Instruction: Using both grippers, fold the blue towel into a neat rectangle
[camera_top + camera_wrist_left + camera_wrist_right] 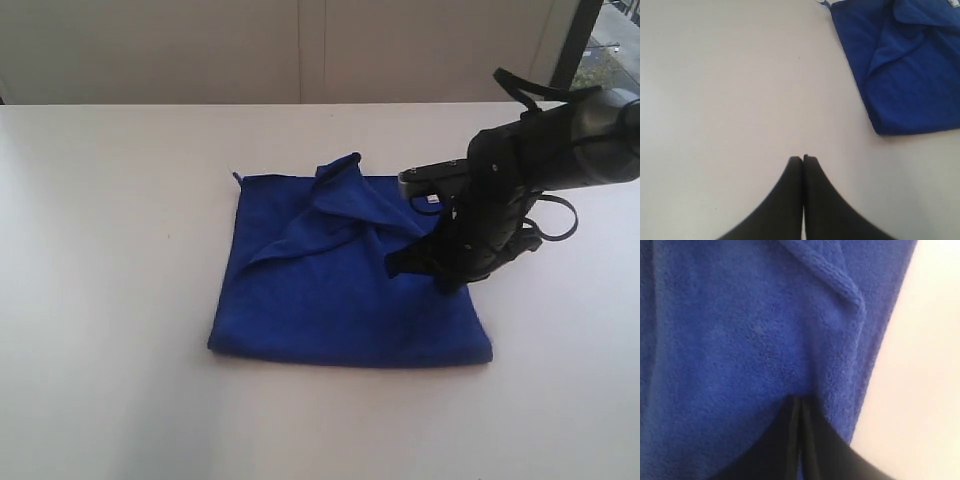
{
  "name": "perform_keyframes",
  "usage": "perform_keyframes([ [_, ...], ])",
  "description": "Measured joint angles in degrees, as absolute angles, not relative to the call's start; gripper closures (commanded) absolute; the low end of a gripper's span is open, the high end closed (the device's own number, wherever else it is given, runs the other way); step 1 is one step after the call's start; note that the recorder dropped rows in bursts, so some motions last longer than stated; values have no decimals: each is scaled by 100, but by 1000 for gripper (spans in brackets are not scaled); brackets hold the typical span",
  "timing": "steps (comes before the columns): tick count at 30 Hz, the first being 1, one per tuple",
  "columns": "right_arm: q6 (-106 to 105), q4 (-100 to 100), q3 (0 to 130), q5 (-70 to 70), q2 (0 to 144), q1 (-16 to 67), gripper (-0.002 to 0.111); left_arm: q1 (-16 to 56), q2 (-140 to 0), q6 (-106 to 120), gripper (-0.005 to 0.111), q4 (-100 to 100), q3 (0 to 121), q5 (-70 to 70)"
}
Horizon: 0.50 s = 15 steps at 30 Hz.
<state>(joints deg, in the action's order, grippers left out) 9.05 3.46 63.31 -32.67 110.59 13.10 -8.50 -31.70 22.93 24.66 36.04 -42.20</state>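
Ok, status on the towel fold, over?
Right gripper shut, tips on blue towel. Left gripper shut over table, off the cloth. Towel rumpled, nothing blocking.

The desk (100, 300) presented a plain white, smooth surface. One item lay directly on it: the blue towel (330, 310), near the middle. Its near edge lay straight and flat against the desk. The far right part was rumpled, with a flap raised off the lower layer. A small loop projected at the far left corner.
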Motion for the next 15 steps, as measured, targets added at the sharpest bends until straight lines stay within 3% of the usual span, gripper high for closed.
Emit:
perform_keyframes([
  [15, 905, 285, 6319, -3221, 11008, 1258, 108, -850, -3170, 2293, 107, 2466, 3604, -4220],
])
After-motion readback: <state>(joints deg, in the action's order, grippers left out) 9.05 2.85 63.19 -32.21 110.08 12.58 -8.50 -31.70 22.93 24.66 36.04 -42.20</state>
